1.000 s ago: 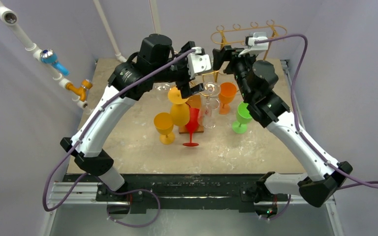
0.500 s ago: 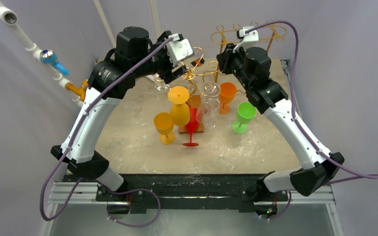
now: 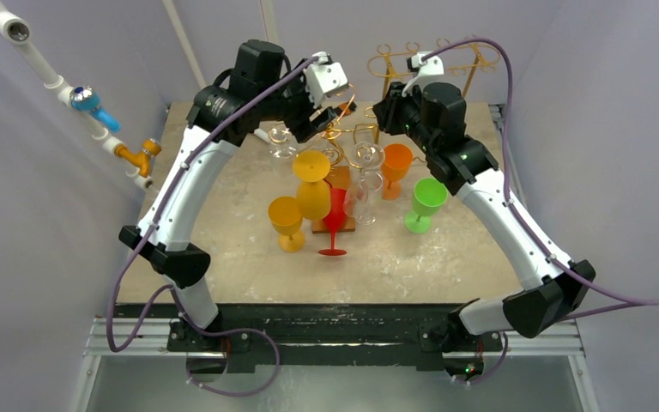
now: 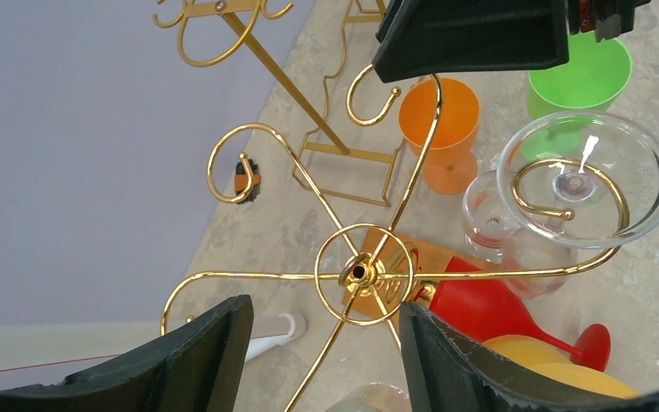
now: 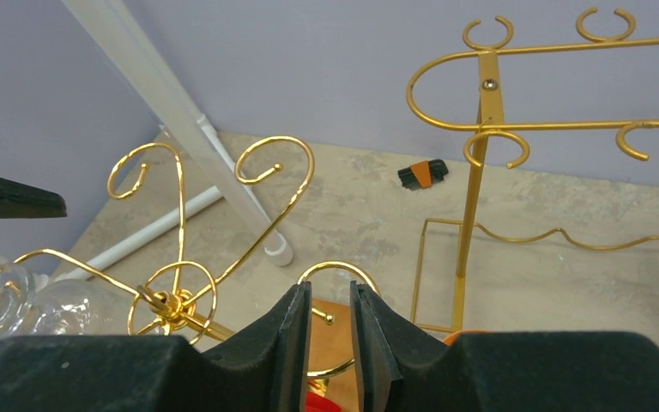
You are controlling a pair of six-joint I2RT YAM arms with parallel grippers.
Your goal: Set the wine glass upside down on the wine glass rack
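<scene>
A gold wine glass rack (image 3: 336,130) with curled arms stands mid-table; its hub (image 4: 360,273) lies under my left gripper (image 4: 324,313). A clear wine glass (image 4: 579,180) hangs upside down in one curl, its foot on top. A yellow glass (image 3: 313,182) hangs upside down beside it. The left gripper (image 3: 322,116) hovers above the rack's back left, open and holding nothing. At the rack's back right, my right gripper (image 5: 329,292) has its jaws a narrow gap apart, empty, with a rack curl (image 5: 336,273) showing behind them.
Yellow (image 3: 286,221), orange (image 3: 395,167) and green (image 3: 425,202) glasses stand round the rack's foot; a red one lies on its side. Another clear glass (image 3: 279,142) is by the rack's left arm. A second gold bar rack (image 3: 429,53) stands at the back. White pipes run along the left wall.
My left gripper has moved toward the back left and narrowed. My right gripper has moved down and closed to a narrow gap.
</scene>
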